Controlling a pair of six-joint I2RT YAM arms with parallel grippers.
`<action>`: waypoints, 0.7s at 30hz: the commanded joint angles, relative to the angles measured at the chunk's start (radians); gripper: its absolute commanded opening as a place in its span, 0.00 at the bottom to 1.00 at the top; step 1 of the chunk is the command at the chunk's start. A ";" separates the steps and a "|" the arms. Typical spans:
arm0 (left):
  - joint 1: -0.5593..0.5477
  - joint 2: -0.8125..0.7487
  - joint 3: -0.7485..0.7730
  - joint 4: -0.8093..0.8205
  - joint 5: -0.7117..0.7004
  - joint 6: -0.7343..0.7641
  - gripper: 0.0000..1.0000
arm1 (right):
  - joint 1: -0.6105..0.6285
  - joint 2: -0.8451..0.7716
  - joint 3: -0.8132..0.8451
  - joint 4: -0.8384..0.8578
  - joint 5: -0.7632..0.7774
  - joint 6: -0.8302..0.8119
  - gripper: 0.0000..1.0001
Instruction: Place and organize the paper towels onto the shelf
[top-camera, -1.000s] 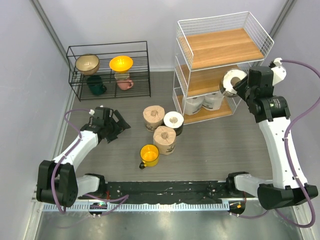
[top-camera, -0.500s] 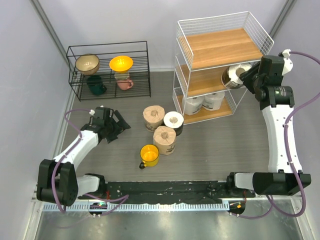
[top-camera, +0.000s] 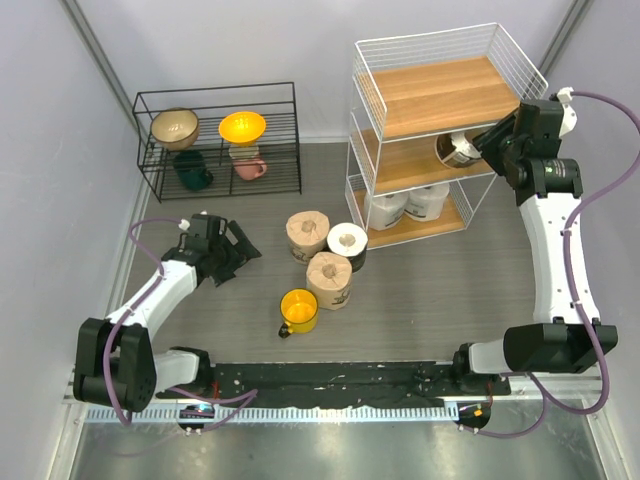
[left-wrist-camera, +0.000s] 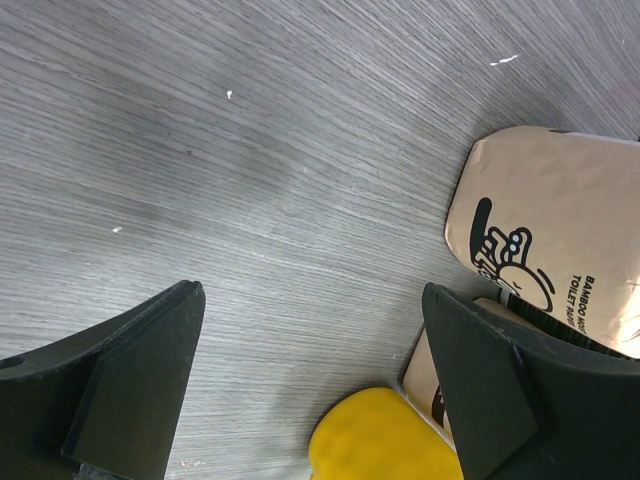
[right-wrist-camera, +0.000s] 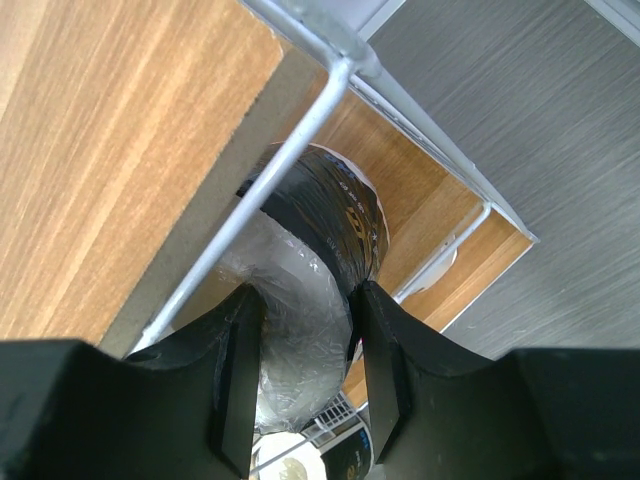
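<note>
My right gripper (top-camera: 476, 148) is shut on a white paper towel roll with a dark printed wrap (top-camera: 456, 150), holding it inside the middle tier of the white wire shelf (top-camera: 372, 108). In the right wrist view the fingers (right-wrist-camera: 236, 372) squeeze the plastic-wrapped roll (right-wrist-camera: 305, 300) just under a shelf wire (right-wrist-camera: 300, 165). Two white rolls (top-camera: 388, 211) (top-camera: 428, 200) stand on the bottom board. On the floor stand two tan rolls (top-camera: 307, 232) (top-camera: 329, 278) and a white one (top-camera: 347, 242). My left gripper (top-camera: 235, 250) is open and empty, low over the floor (left-wrist-camera: 315, 385), left of a tan roll (left-wrist-camera: 555, 215).
A yellow mug (top-camera: 298, 310) stands just in front of the floor rolls and shows between my left fingers (left-wrist-camera: 385, 440). A low black wire rack (top-camera: 215, 98) with bowls and mugs stands at the back left. The shelf's top board (top-camera: 450, 90) carries nothing.
My right arm has moved slightly, carrying the wrapped roll a little deeper into the shelf's middle tier. The left arm has not moved.
</note>
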 joint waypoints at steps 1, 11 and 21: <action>-0.004 -0.012 0.016 0.013 0.002 0.016 0.95 | -0.008 -0.002 0.034 0.113 -0.028 0.007 0.36; -0.006 -0.007 0.013 0.012 0.002 0.018 0.96 | -0.008 0.001 -0.009 0.176 -0.073 0.011 0.38; -0.006 0.001 0.013 0.015 0.012 0.019 0.96 | -0.009 -0.019 -0.095 0.242 -0.129 0.025 0.50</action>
